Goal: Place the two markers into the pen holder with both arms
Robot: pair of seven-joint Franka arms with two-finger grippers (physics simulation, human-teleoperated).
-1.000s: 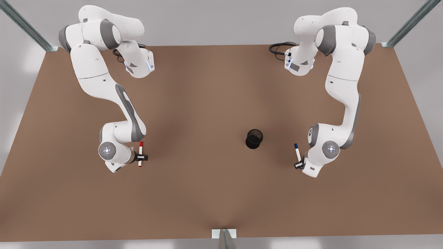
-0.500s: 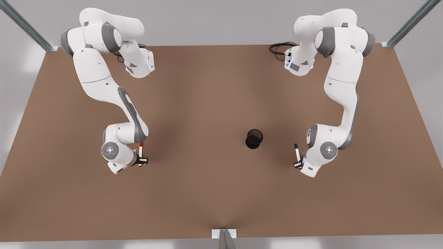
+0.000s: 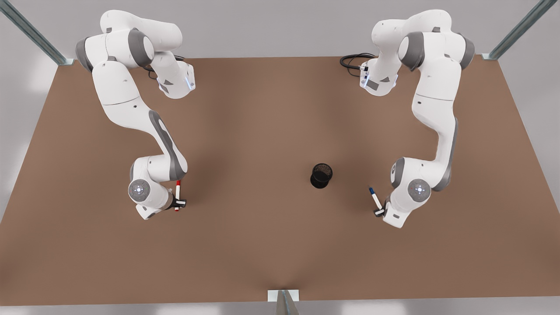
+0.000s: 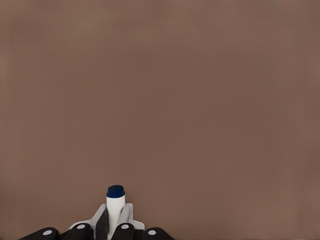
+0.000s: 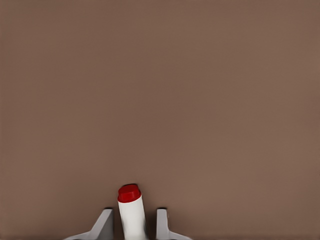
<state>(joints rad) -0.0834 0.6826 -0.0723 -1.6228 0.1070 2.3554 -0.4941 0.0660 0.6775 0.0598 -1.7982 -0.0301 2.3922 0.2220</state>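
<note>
Tabletop (image 3: 262,245) bare brown; pen holder (image 3: 321,175) upright btwn arms; left gripper (image 3: 379,211) fingers pinch blue marker (image 3: 375,199) low; right gripper (image 3: 179,203) fingers loosely straddle red marker (image 3: 177,192); both prob. light, stiff, slick; take mid-barrel.

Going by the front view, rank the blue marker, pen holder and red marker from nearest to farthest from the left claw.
1. Blue marker: in the left claw, on the front view's right.
2. Pen holder: standing right of the table's centre.
3. Red marker: at the right claw, on the front view's left.
</note>
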